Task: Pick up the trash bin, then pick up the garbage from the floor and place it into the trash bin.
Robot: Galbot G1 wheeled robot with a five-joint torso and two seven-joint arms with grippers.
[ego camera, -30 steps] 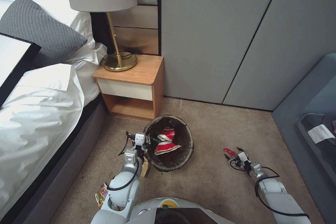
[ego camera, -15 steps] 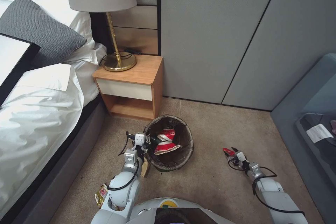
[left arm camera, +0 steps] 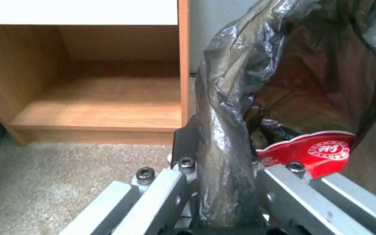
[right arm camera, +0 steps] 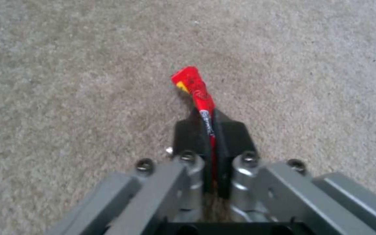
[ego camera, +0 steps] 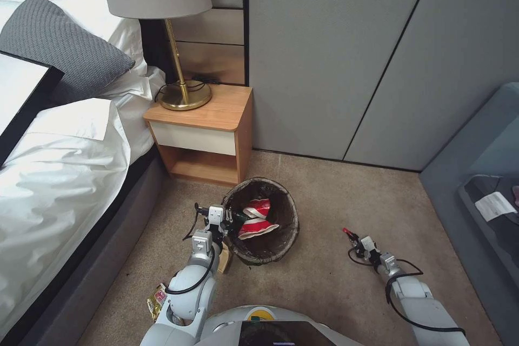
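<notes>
On the carpet point(ego camera: 324, 281) in front of the wooden nightstand point(ego camera: 203, 130), we see the trash bin point(ego camera: 292, 227) standing just off the nightstand's open lower shelf, its dark bag folded over the rim. Our left gripper point(ego camera: 231, 220) is at the bin's rim on the side toward the bed, its fingers pressed together on the bag-covered edge; in the left wrist view the gripper point(left arm camera: 225, 182) pinches that fold of dark plastic and rim between its two dark pads. Inside the bin lie crushed red-and-white paper cups point(ego camera: 258, 219), one of them showing just beside the gripper in the left wrist view point(left arm camera: 314, 151).

Farther from the nightstand than the bin, and well apart from the bin itself, our right gripper point(ego camera: 354, 238) is low over the carpet. Its fingers are closed on a thin red wrapper point(ego camera: 347, 233), a piece of the garbage; in the right wrist view the gripper point(right arm camera: 208, 130) clamps the wrapper point(right arm camera: 194, 83) edge-on between the pads, and the free red end with a yellow patch sticks out past the fingertips above the bare carpet point(right arm camera: 66, 81).

Behind the left arm, farther still from the nightstand, a yellow snack wrapper point(ego camera: 157, 300) lies on the carpet near the bed point(ego camera: 59, 184), and a brown paper piece point(ego camera: 224, 259) sits against the bin's base.
</notes>
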